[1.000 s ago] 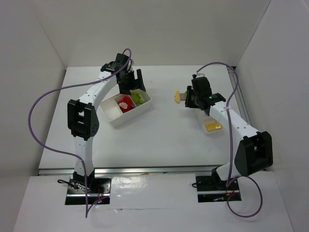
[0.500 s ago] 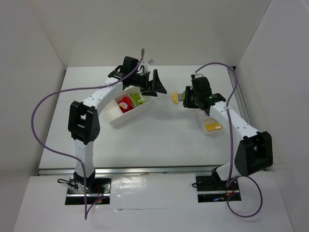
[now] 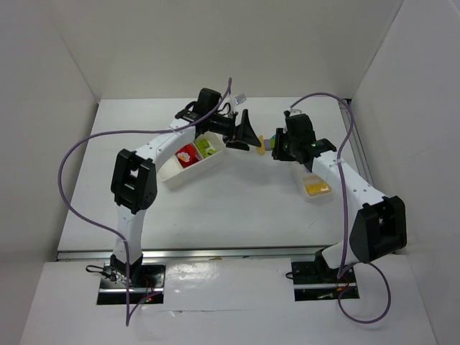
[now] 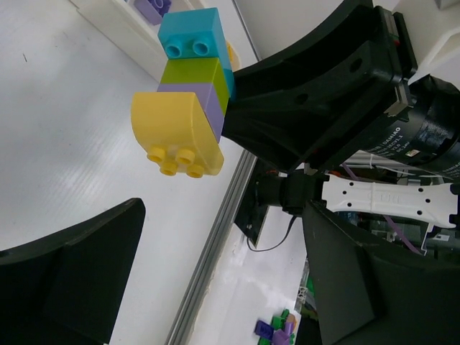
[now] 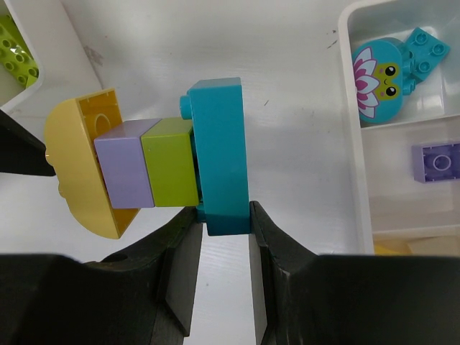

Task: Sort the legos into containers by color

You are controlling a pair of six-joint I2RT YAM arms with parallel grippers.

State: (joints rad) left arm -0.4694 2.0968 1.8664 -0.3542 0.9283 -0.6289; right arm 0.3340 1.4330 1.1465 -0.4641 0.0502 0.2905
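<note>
Right fingers [image 5: 180,280]: closed hard on the lower end of a cyan plastic block [image 5: 219,144], one pad on each side face, nothing else between them.
Held stack: off the side of that block, beyond the fingertips, a lime green brick [image 5: 169,164], a lilac brick [image 5: 122,165] and a rounded yellow cap brick [image 5: 72,165] stick out in a row, clear of the table.
Left fingers [image 4: 72,280]: spread fully wide and holding nothing; the yellow cap sits ahead of their gap, touching neither finger.
Narrow white divided tray [image 5: 357,165]: just beside the right fingers, on the side away from the stack, with cyan pieces in one compartment and a purple brick in the next.
Wide white plastic tray [image 3: 172,180]: behind the left fingers, holding red and lime pieces.
Step, as judged: the left fingers are lined up to take the yellow end so the stack can be pulled apart.
Risk, grip: only one end of the cyan block is pinched, so a sideways tug could twist it out.
Risk, split: the row may part at the wrong joint and drop bricks onto the table.
Risk, contact: closing off-centre could knock the stack or strike the right fingers.
</note>
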